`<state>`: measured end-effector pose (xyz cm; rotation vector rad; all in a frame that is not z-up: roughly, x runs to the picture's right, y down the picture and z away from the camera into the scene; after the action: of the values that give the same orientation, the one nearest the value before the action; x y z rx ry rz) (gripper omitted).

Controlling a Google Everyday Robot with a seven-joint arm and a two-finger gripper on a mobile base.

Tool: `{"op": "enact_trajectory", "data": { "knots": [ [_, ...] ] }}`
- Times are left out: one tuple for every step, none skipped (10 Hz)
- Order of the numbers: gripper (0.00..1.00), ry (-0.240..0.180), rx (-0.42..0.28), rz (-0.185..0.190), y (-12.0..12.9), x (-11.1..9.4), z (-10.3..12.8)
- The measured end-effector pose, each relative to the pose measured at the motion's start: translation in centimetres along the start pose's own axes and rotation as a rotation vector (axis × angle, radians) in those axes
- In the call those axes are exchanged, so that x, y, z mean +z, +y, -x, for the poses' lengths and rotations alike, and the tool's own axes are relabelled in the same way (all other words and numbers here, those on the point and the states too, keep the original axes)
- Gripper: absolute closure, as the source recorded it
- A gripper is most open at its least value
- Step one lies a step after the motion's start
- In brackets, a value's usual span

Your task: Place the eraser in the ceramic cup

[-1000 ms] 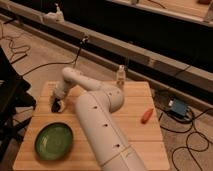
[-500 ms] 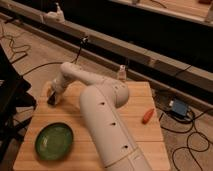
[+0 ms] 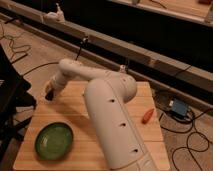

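My gripper [image 3: 49, 93] hangs over the left edge of the wooden table [image 3: 75, 107], at the end of the white arm that reaches across from the lower right. It is shut, and the small dark shape at its tip is its own black fingers. The ceramic cup does not show in the camera view; I cannot tell whether the arm hides it.
A green plate [image 3: 54, 141] lies at the table's front left. An orange object [image 3: 147, 116] rests near the right edge, and a small clear bottle [image 3: 121, 68] stands at the back edge. On the floor are cables and a blue box [image 3: 177, 107]. A dark frame stands left of the table.
The gripper has risen over the table's left edge, staying shut throughout.
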<state>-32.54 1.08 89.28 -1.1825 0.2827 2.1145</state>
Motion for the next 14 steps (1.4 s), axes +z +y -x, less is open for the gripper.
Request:
{"op": "enact_trajectory", "data": {
  "knots": [
    [1.00, -0.015, 0.001, 0.012, 0.1, -1.0, 0.1],
    [1.00, -0.034, 0.003, 0.031, 0.2, -2.4, 0.1],
    [1.00, -0.050, 0.003, 0.050, 0.4, -3.7, -0.1],
    [1.00, -0.062, 0.006, 0.058, 0.1, -4.6, -0.2],
    [1.00, -0.075, 0.011, 0.066, -0.2, -5.7, -0.4],
    [1.00, -0.082, 0.017, 0.065, -1.0, -6.9, -0.9],
    [1.00, -0.084, 0.024, 0.060, -1.8, -7.9, -1.5],
    [1.00, -0.088, 0.034, 0.047, -2.9, -8.9, -2.0],
    [1.00, -0.093, 0.047, 0.035, -3.9, -9.8, -2.4],
    [1.00, -0.101, 0.060, 0.023, -4.9, -10.7, -2.8],
    [1.00, -0.112, 0.076, 0.009, -6.0, -11.8, -3.2],
    [1.00, -0.126, 0.095, -0.006, -7.1, -12.9, -3.6],
    [1.00, -0.137, 0.110, -0.009, -7.9, -13.9, -4.0],
    [1.00, -0.146, 0.120, -0.002, -8.3, -14.7, -4.1]
  ]
}}
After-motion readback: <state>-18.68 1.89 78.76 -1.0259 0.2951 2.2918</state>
